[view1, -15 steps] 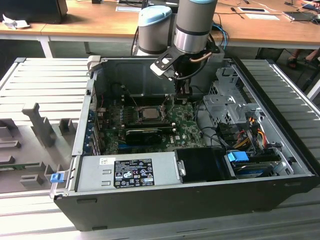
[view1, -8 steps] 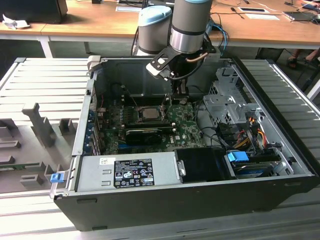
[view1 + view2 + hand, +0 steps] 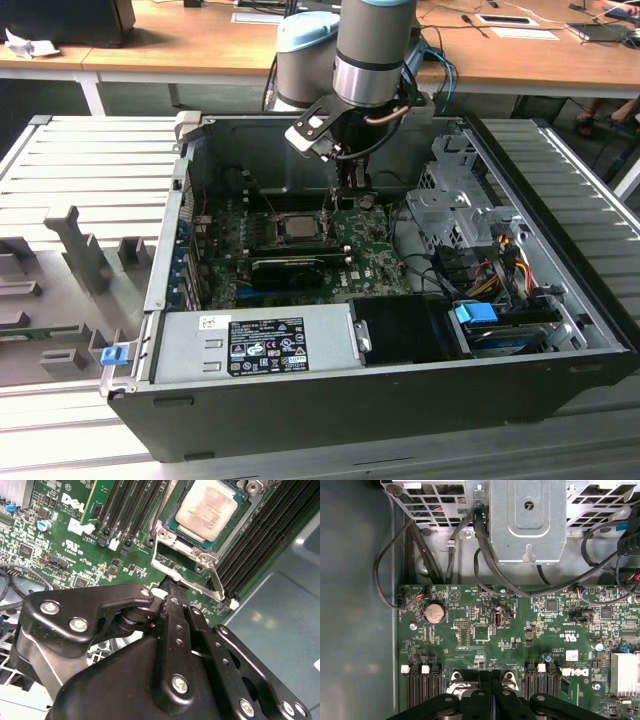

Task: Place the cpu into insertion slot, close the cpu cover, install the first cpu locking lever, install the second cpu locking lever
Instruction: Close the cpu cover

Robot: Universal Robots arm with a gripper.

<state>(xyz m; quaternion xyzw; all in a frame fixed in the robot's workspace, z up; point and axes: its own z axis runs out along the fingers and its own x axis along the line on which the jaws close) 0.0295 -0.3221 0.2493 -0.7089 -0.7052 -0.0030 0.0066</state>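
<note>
The fingers point(image 3: 175, 612) are seen pressed together, with no gap between them and nothing held. The gripper point(image 3: 172, 586) is pointed down at the green circuit board point(image 3: 75, 555), its tips just beside the near edge of the cpu cover point(image 3: 200, 555); whether the metal is touched cannot be told. In the first wrist view the gripper point(image 3: 491, 674) is set between two silver corner pieces of the socket hardware. The cpu cover is raised open beside the cpu point(image 3: 210, 510), which is seated in the insertion slot point(image 3: 161, 534) with its silver-grey top shown. A thin metal lever point(image 3: 216, 580) is run along the socket's side, close to the fingertips. In the exterior view the gripper point(image 3: 347, 190) is lowered into the open computer case point(image 3: 300, 400), just to the exterior view's right of the cpu point(image 3: 297, 226).
</note>
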